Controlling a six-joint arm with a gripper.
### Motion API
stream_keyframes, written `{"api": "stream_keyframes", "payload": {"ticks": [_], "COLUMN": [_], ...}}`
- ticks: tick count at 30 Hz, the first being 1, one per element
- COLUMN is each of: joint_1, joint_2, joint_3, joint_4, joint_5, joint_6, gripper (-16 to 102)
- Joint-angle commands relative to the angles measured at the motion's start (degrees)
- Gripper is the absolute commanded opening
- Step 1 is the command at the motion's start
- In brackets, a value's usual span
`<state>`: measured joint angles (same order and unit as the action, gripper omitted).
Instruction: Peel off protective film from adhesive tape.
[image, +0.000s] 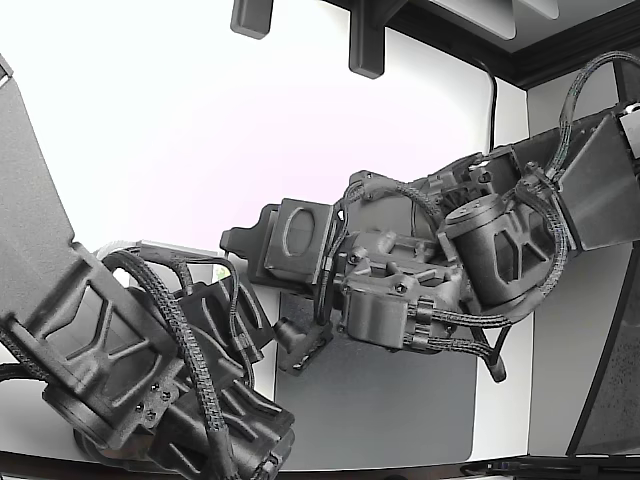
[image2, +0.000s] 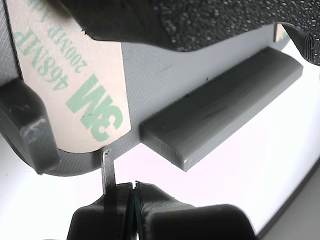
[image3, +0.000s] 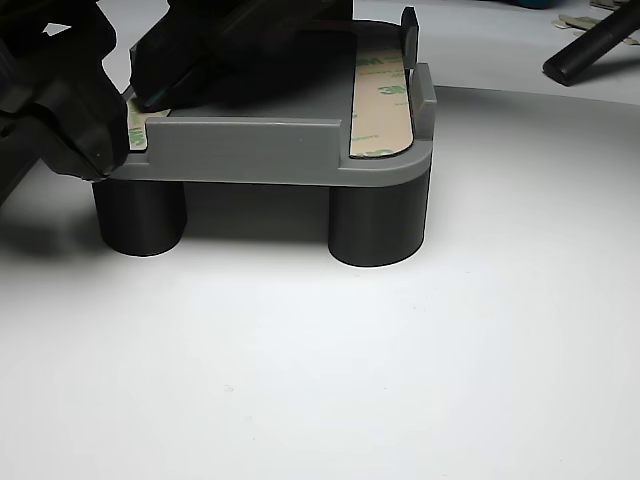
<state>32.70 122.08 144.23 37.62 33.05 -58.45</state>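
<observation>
Tan paper film (image2: 75, 95) with green letters is lying flat on the grey part (image2: 165, 75), which is standing on dark legs on the white bench (image3: 400, 380). The gripper (image2: 134, 192) is sitting at the part's near edge, jaws closed on nothing, a thin upright blade on one finger. I think the film is light, thin and easy to rip, so grabbing its corner is looking best. Bare bench nearby is leaving room for pulling.

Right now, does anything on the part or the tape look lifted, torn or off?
Nothing stands out. The 3M liner strip lies flat on the grey part, no corner lifted. The other strip also lies flat. The gripper sits just off the part's edge, jaws closed, a thin blade protruding toward the liner's end.
</observation>
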Motion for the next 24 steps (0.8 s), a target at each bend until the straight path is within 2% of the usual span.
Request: {"api": "stream_keyframes", "payload": {"ticks": [1, 24], "joint_1": [-0.35, -0.35], "joint_2": [0.97, 0.62], "joint_3": [-1.58, -2.2], "joint_4": [-0.09, 0.7], "joint_5": [0.0, -0.18], "joint_6": [0.18, 0.35], "gripper": [-10, -10]}}
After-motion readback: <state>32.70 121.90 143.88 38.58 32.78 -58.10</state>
